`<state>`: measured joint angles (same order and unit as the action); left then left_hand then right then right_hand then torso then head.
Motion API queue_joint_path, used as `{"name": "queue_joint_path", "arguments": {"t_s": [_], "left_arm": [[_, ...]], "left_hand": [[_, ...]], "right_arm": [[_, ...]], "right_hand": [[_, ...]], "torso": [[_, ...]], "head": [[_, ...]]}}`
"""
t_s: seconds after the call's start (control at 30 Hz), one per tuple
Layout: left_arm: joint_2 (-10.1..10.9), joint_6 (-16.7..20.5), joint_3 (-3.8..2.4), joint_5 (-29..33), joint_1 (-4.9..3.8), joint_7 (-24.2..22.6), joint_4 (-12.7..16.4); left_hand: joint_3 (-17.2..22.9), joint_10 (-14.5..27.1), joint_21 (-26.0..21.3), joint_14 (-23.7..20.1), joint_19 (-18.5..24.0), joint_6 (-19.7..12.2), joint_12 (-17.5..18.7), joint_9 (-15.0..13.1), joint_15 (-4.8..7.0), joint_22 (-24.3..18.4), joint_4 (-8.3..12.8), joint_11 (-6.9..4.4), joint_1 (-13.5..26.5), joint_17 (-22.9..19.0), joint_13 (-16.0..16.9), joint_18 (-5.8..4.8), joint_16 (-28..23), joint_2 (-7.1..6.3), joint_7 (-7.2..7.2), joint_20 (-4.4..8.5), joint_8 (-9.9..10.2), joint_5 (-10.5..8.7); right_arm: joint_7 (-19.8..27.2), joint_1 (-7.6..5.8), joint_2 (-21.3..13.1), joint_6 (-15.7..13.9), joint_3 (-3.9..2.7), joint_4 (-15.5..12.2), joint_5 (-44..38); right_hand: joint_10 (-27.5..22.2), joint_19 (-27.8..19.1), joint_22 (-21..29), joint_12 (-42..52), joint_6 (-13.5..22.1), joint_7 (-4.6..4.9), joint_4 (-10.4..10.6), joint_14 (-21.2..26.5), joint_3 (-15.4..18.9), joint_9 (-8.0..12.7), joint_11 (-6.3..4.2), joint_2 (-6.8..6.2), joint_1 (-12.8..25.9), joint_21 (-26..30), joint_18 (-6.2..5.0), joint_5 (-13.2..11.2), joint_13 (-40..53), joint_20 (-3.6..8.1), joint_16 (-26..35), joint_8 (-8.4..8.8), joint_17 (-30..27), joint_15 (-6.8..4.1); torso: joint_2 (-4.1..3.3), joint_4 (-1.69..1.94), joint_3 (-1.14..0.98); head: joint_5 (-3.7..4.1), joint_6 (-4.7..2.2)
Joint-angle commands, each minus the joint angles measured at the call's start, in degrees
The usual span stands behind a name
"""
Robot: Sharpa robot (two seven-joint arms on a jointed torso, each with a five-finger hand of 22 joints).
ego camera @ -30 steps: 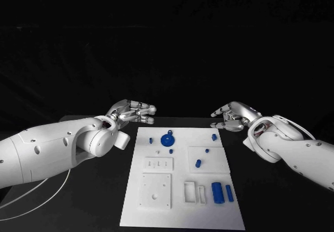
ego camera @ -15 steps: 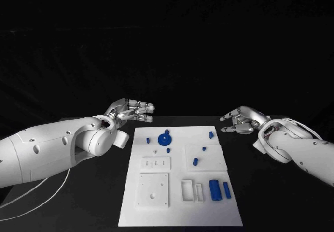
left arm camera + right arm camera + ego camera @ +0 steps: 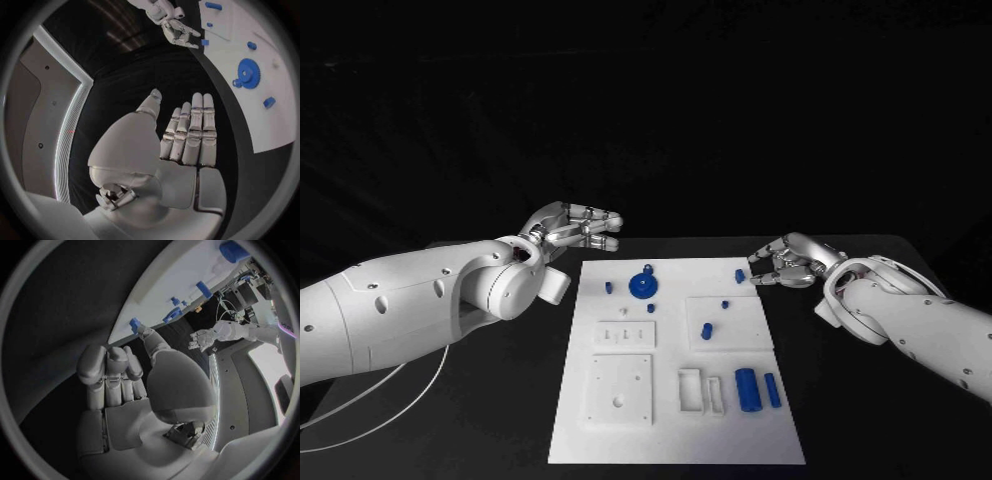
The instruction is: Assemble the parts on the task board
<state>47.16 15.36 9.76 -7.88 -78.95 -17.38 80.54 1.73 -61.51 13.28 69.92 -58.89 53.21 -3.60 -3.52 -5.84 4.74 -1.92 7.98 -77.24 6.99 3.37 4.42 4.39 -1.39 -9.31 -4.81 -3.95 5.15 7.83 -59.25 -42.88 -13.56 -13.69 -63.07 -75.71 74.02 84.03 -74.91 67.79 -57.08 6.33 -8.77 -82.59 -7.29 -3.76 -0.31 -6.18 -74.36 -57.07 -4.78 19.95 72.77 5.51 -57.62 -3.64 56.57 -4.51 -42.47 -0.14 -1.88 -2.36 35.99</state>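
Black table (image 3: 473,400); right hand (image 3: 788,262) fingers (image 3: 764,277) curled.

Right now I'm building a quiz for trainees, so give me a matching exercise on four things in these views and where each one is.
Things:
1. blue gear
2. two blue cylinders
3. left hand
4. right hand

Places:
A. at the board's far right corner
B. near end of the task board, right side
C. beyond the board's far left corner
D. far end of the board

Pairs: 1-D, 2-B, 3-C, 4-A

right hand (image 3: 788,262) nearer board's (image 3: 672,440) corner part (image 3: 738,273), perhaps touching
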Motion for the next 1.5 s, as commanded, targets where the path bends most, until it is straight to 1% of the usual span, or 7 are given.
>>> {"name": "queue_joint_path", "arguments": {"t_s": [0.03,0.33,0.53,0.8,1.03,1.27,1.5], "left_arm": [[-0.2,-0.9,-0.04,0.4,0.04,-0.6,0.0],[-0.4,-0.7,-0.03,0.3,0.19,0.0,-0.3],[-0.4,-0.8,-0.02,0.3,0.27,0.2,-0.5],[-0.4,-0.9,-0.02,0.3,0.33,0.5,-0.5],[-0.5,-1.0,0.0,0.2,0.38,0.8,-0.5],[-0.4,-1.0,0.01,0.2,0.43,0.9,-0.5],[-0.4,-1.1,0.02,0.2,0.45,1.1,-0.5]], "left_hand": [[-0.2,0.3,0.2,0.2,-0.2,-0.6,0.1,0.0,0.02,0.0,0.0,0.05,0.2,0.0,0.0,-0.92,0.0,0.35,-0.04,-0.19,0.0,-0.28],[-0.2,0.4,0.3,0.3,-0.2,-0.8,0.1,0.0,0.02,0.0,0.0,0.08,0.1,0.0,0.0,-0.89,0.0,0.27,-0.08,-0.19,0.0,-0.4],[-0.1,0.4,0.3,0.3,-0.2,-0.7,0.1,0.0,0.02,0.0,-0.1,0.08,0.1,0.0,0.0,-0.89,0.0,0.27,-0.1,-0.19,0.0,-0.45],[-0.1,0.5,0.3,0.3,-0.2,-0.9,0.1,0.0,0.01,0.0,-0.2,0.1,0.1,0.0,0.0,-0.89,0.0,0.22,-0.11,-0.2,0.0,-0.52],[0.0,0.5,0.3,0.3,-0.2,-0.8,0.1,0.0,0.0,0.0,-0.4,0.13,0.1,0.0,0.0,-0.87,0.0,0.21,-0.18,-0.21,0.0,-0.59],[0.0,0.5,0.3,0.3,-0.2,-0.8,0.1,0.0,0.0,0.0,-0.4,0.13,0.1,0.0,0.0,-0.87,0.0,0.21,-0.18,-0.21,0.0,-0.59],[0.0,0.5,0.3,0.3,-0.2,-1.1,0.1,0.0,-0.01,0.0,-0.4,0.15,0.0,0.0,0.0,-0.86,0.0,0.17,-0.25,-0.22,0.0,-0.61]], "right_arm": [[1.3,0.18,0.6,0.7,-0.01,0.4,-1.3],[1.3,1.03,2.6,-0.4,0.0,2.5,-2.3],[1.3,1.94,3.6,-1.5,0.0,3.3,-2.9],[1.1,2.29,4.1,-2.2,0.0,3.8,-3.1],[1.0,2.37,4.6,-2.5,0.01,4.1,-3.9],[0.7,2.41,4.7,-3.0,0.01,4.2,-4.1],[0.8,2.47,4.7,-2.9,0.01,4.3,-4.2]], "right_hand": [[0.1,3.8,-6.9,-0.2,0.4,-0.06,0.0,-0.2,0.2,0.0,0.31,0.32,-0.3,0.1,0.1,-0.2,-0.1,-0.14,0.1,0.04,0.0,0.34],[-0.1,3.8,-7.1,-0.3,0.3,0.54,1.5,-0.2,1.2,0.0,0.97,0.37,0.4,0.1,-0.33,0.6,-0.3,-0.62,-0.1,0.05,0.2,0.82],[-0.1,3.8,-7.1,-0.2,0.2,0.6,2.0,-0.1,1.3,0.0,1.04,0.71,0.2,0.2,-0.46,0.3,-0.3,-0.69,-0.1,0.03,0.3,0.86],[0.0,3.8,-7.1,0.0,-0.1,0.59,1.8,-0.1,-0.3,0.0,1.03,0.65,0.5,0.1,-0.54,0.0,-0.4,-0.74,-0.1,0.04,0.2,0.88],[-0.2,3.8,-7.0,-0.2,-0.2,0.61,1.9,-0.1,-1.1,0.0,1.02,1.41,1.0,0.3,-0.54,-0.2,-0.6,-0.74,0.0,0.04,0.1,0.87],[-0.2,3.8,-7.0,-0.1,-2.0,0.33,0.6,-0.1,-7.5,0.0,0.78,1.91,1.6,0.5,-0.43,-4.7,-0.5,-0.57,0.2,0.08,-0.1,0.67],[-0.1,3.8,-7.0,0.0,-3.6,0.05,-0.6,-0.1,-12.7,0.0,0.62,1.88,2.3,0.5,-0.25,-7.3,-0.5,-0.4,0.3,0.08,0.0,0.51]], "torso": [[0.0,0.02,0.01],[-0.02,0.24,0.07],[-0.12,0.5,-0.09],[-0.05,0.34,-0.02],[-0.04,0.4,-0.01],[0.01,0.4,0.0],[0.0,0.26,-0.01]], "head": [[0.0,0.16],[-0.49,0.32],[-0.56,0.53],[-0.81,0.69],[-1.1,0.66],[-0.97,0.61],[-1.06,0.62]]}}
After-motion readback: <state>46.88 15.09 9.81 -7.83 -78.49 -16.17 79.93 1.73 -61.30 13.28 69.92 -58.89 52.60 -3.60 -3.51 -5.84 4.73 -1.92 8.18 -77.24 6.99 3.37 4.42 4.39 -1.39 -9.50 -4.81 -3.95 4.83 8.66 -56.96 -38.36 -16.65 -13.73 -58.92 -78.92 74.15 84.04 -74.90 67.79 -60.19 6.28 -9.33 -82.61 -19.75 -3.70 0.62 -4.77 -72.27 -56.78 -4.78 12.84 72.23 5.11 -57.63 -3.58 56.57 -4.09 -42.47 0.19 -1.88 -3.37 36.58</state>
